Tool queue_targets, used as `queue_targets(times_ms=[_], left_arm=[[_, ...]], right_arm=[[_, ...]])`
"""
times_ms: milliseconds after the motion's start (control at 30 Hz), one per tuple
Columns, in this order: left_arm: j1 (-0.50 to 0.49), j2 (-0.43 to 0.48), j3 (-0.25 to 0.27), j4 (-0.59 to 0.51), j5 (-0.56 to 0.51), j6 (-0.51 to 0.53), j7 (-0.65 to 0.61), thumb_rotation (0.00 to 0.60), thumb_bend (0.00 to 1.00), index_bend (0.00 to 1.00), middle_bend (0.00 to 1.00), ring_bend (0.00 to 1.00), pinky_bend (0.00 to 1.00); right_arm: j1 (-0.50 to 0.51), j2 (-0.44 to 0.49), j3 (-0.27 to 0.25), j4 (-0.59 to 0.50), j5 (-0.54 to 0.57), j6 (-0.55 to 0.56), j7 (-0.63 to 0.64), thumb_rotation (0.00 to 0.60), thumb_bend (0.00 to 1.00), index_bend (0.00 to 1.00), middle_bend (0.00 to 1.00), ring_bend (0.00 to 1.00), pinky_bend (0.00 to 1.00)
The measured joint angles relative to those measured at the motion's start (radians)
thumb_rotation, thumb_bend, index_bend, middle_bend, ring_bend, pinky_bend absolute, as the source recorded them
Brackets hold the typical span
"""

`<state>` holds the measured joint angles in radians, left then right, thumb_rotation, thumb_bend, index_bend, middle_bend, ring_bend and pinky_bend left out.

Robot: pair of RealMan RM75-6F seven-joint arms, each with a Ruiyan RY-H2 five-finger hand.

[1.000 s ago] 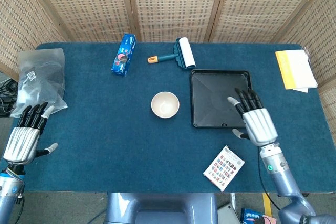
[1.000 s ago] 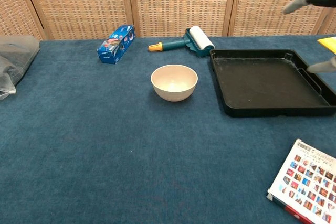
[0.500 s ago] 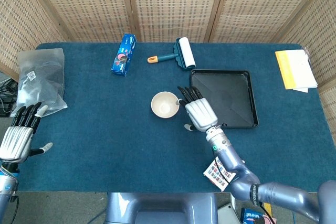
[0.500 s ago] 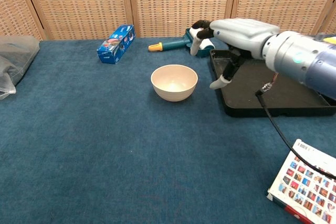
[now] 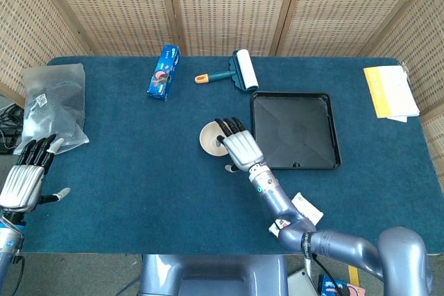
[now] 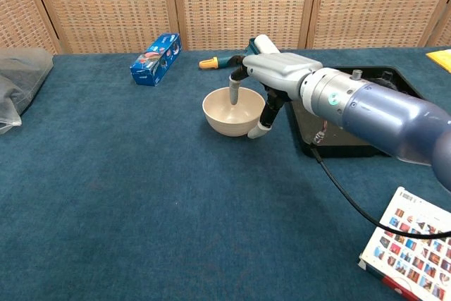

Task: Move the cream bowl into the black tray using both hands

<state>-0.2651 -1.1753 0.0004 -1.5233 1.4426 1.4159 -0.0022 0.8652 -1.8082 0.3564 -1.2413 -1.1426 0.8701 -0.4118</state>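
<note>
The cream bowl [image 5: 208,137] [image 6: 227,113] stands on the blue table just left of the black tray [image 5: 298,126] [image 6: 345,150]. My right hand [image 5: 237,146] [image 6: 276,75] hangs over the bowl's right side. In the chest view one finger dips inside the bowl and the thumb [image 6: 261,129] sits by its outer wall, with the fingers still apart. In the head view the hand hides the bowl's right half. Far off at the table's left front edge, my left hand [image 5: 28,178] is spread and holds nothing.
A blue box [image 5: 164,72] and a lint roller [image 5: 239,71] lie at the back. A plastic bag [image 5: 54,102] sits at the far left, yellow paper [image 5: 390,91] at the far right. A picture card [image 6: 412,241] lies near the front right edge.
My right hand has swung left from over the tray to the bowl, and a finger now reaches into it. The bowl and the left hand have stayed put.
</note>
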Motion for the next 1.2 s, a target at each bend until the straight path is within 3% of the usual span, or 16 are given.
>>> queue_targets(times_ms=[533,933,1200], left_arm=[[-0.003,-0.001,-0.011,0.005,-0.003,-0.042,0.003,0.600,0.14,0.00,0.00,0.00,0.00],[-0.001,0.000,-0.019,0.005,-0.003,-0.058,-0.002,0.600,0.14,0.00,0.00,0.00,0.00],[0.002,0.001,-0.023,0.002,0.002,-0.058,0.001,0.600,0.14,0.00,0.00,0.00,0.00]], right_arm=[[0.075,-0.098,-0.009,0.220,0.012,-0.072,0.106,0.600,0.30,0.49,0.13,0.00,0.08],[0.110,-0.148,-0.020,0.329,-0.022,-0.074,0.185,0.600,0.49,0.56,0.18,0.00,0.10],[0.106,-0.154,-0.032,0.341,-0.026,-0.064,0.196,0.600,0.53,0.60,0.19,0.00,0.10]])
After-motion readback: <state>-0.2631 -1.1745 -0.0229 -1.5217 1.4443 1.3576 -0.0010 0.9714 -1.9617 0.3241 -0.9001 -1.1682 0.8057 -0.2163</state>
